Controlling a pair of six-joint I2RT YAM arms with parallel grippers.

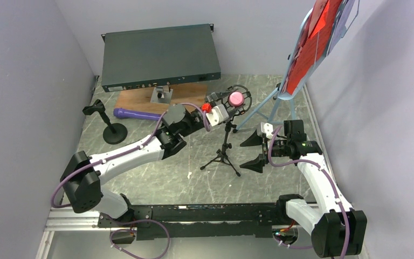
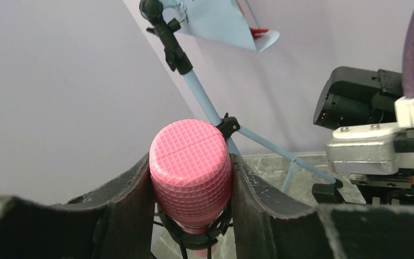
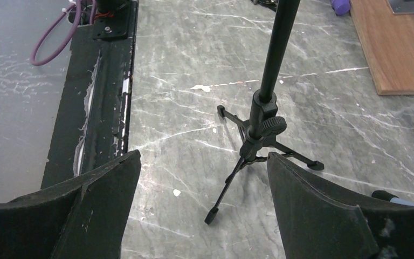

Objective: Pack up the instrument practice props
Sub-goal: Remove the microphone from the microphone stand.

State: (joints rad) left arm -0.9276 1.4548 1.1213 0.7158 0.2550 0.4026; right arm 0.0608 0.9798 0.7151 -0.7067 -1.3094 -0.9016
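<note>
Left of frame: black round-base mic holder upright on grey marbled table. Just right of it: purple microphone lying flat beside brown wooden board. Dark green rack box behind board.

Centre: pink microphone sits in cradle atop black tripod mic holder. Left gripper clamps its head, finger against each side.

Right of centre: right gripper spread wide, grasping nothing, higher than tripod legs, not touching.

Far right: light-blue music tripod near right wall, red music sheets on its tilted desk.
</note>
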